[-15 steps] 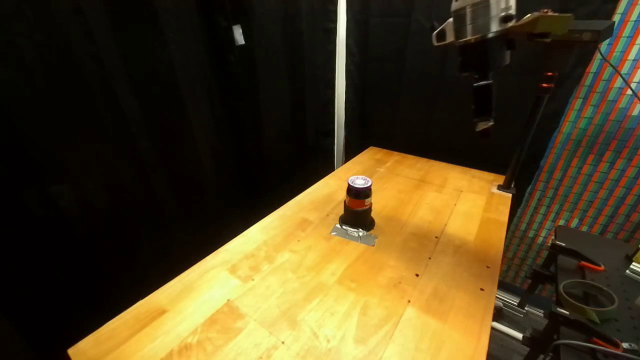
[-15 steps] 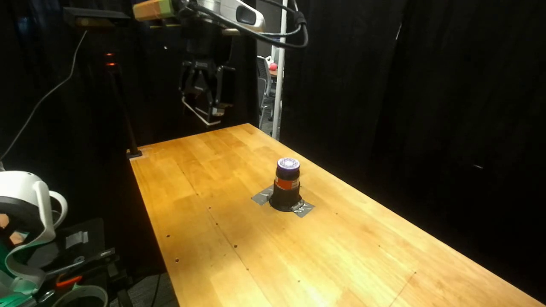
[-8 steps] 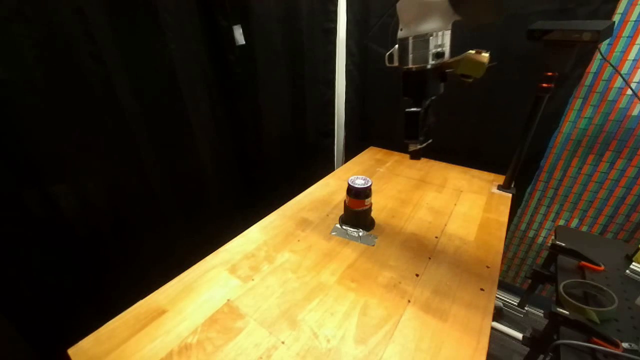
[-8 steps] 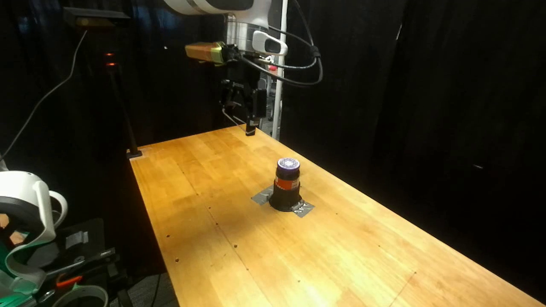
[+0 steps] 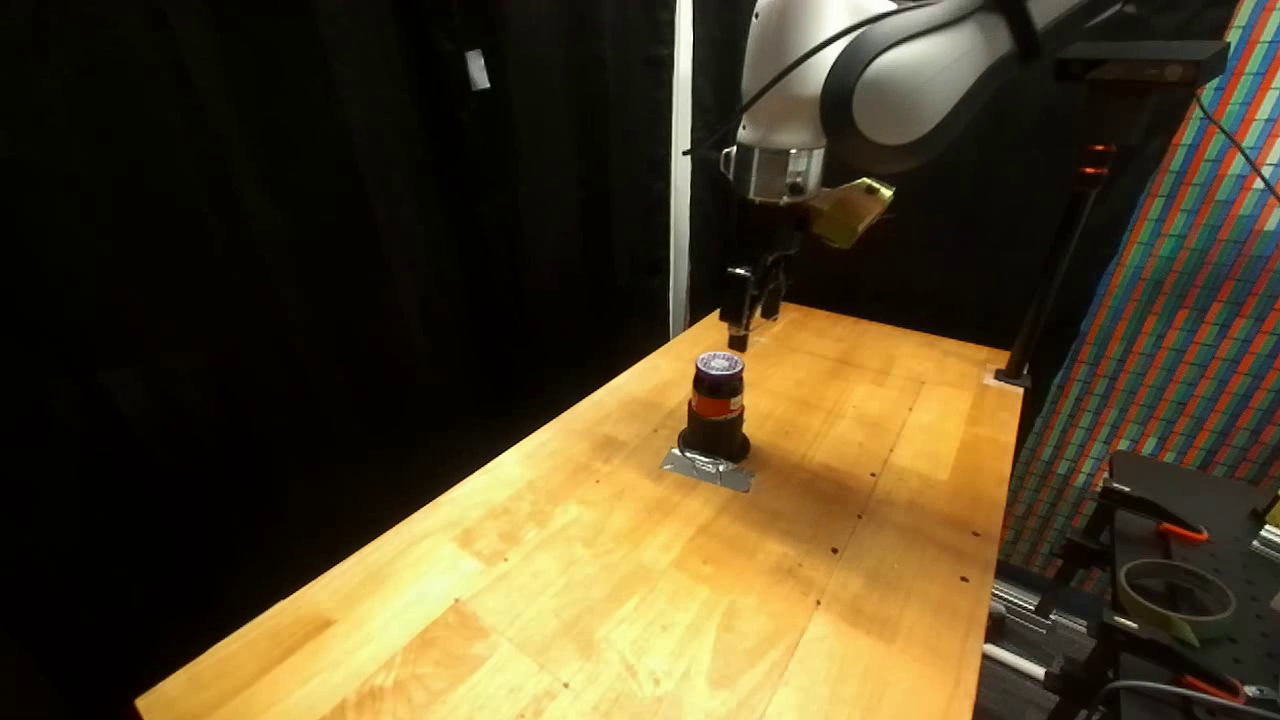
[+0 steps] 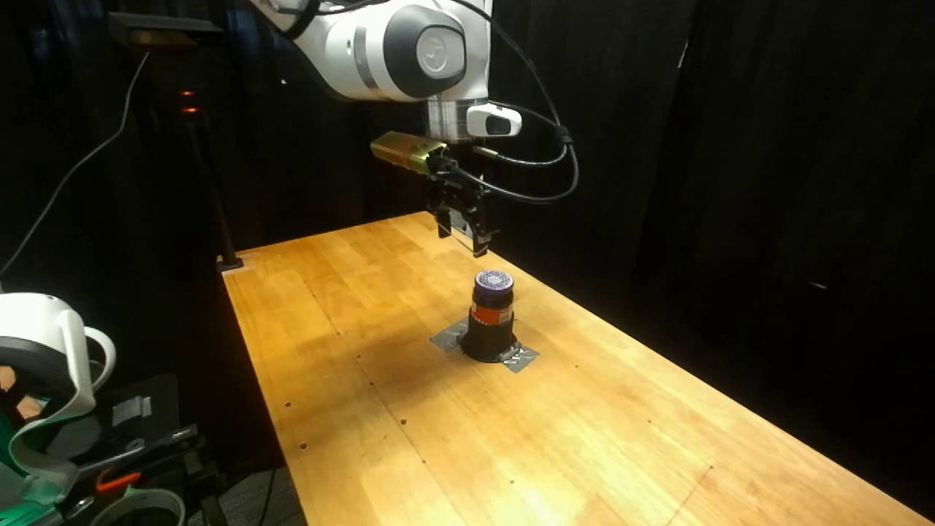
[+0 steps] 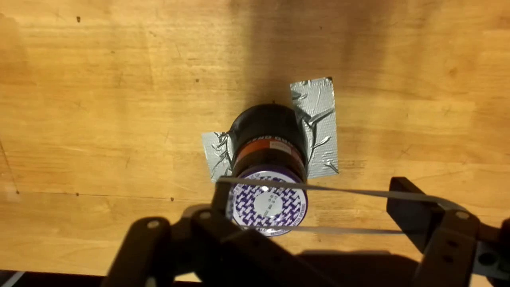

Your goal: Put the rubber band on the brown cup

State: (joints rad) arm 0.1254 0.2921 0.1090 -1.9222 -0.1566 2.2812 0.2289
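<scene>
The rubber band [image 7: 348, 190] looks securely picked up, stretched round the fingers [image 7: 414, 219] of the widely spread end effector [image 6: 462, 242], higher than and apart from the upright brown cup [image 6: 491, 314], leaving, it seems, centring over that cup, lowering and slipping the band on.

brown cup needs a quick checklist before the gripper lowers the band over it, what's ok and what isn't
1. Rubber band stretched across both fingers: ok, two strands span them in the wrist view.
2. Brown cup upright: ok, in both exterior views.
3. Cup fixed down: looks ok, grey tape at its base on two sides.
4. Gripper centred over the cup: not ok, its gap sits to one side in both exterior views.
5. Fingers wide enough apart to pass the cup: cannot tell, they are nearer the wrist camera.
</scene>
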